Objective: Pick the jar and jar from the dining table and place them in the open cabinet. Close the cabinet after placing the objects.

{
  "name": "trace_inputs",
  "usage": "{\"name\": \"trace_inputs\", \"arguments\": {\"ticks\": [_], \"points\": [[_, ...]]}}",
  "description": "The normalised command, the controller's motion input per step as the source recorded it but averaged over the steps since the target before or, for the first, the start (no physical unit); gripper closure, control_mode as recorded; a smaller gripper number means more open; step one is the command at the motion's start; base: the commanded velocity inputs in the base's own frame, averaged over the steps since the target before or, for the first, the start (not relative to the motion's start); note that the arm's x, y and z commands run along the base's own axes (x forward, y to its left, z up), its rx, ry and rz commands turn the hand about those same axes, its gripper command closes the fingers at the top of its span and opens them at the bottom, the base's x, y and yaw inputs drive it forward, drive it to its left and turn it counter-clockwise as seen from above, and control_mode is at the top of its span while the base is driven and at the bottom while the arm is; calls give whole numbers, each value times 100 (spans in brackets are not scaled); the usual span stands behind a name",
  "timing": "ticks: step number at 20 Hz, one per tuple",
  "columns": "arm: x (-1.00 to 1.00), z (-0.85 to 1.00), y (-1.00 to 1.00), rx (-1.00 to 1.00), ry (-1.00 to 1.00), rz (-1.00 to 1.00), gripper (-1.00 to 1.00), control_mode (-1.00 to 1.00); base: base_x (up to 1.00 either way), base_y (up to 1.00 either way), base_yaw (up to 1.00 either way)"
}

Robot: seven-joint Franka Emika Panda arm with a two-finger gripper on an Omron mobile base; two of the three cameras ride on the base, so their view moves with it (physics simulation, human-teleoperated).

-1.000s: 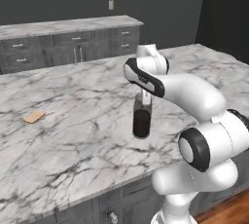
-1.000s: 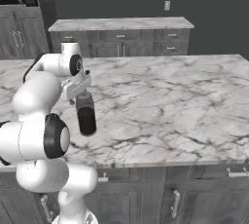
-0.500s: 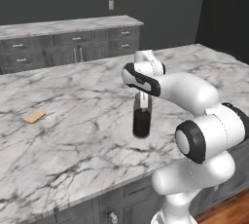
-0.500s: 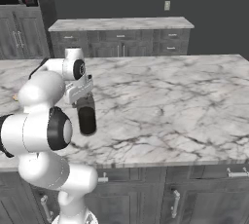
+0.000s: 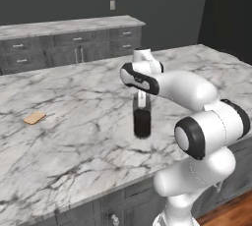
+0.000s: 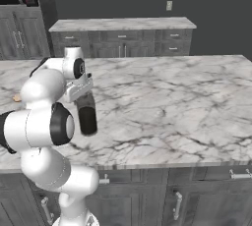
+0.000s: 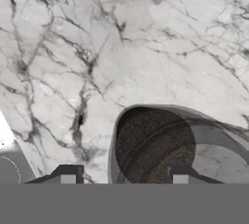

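tall glass jar (image 5: 141,121) upright near counter (image 5: 74,136) front edge: rigid, smooth, breakable. tool (image 5: 141,103) straddles one side of its rim; whether clamped, cannot tell. grip at the rim.

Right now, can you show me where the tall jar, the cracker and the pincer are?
tall jar (image 5: 142,123), left base view, on its dark filled lower part.
cracker (image 5: 34,117), left base view, on its flat top.
pincer (image 5: 141,103), left base view, at the jar's top.
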Motion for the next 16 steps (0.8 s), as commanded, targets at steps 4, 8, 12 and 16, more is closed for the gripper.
{"name": "trace_inputs", "arguments": {"ticks": [4, 8, 12, 16], "points": [[0, 0, 0, 0, 0, 0, 100, -100, 0, 0, 0], [-11, 23, 0, -2, -8, -1, 100, -100, 0, 0, 0], [-10, 62, 0, -8, -11, -7, 100, -100, 0, 0, 0], [-7, 92, 0, -4, -12, -4, 100, -100, 0, 0, 0]]}}
